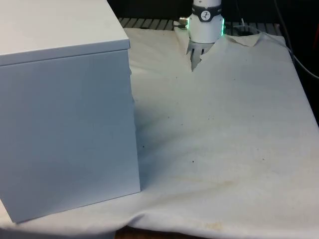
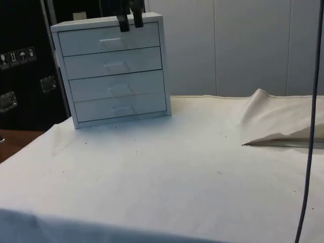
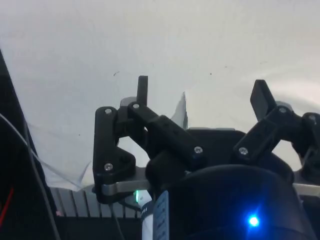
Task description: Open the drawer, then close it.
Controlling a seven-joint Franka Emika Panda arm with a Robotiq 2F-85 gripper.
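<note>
The end effector (image 2: 130, 19) hangs high with its fingers (image 3: 143, 90) spread apart, gripping nothing. Just beyond and below it stands the chest (image 2: 114, 71) on the worktop (image 2: 177, 167), upright, four shut drawers stacked, fronts facing the side camera; top drawer (image 2: 109, 41) nearest the fingertips.

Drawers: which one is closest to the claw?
The top drawer. The claw hangs right at its upper edge, while the other three drawers sit lower down the chest.

The black gripper (image 3: 200, 92) hangs over the white cloth (image 3: 165, 40) with its fingers (image 3: 143, 90) spread apart. Nothing sits between them.
</note>
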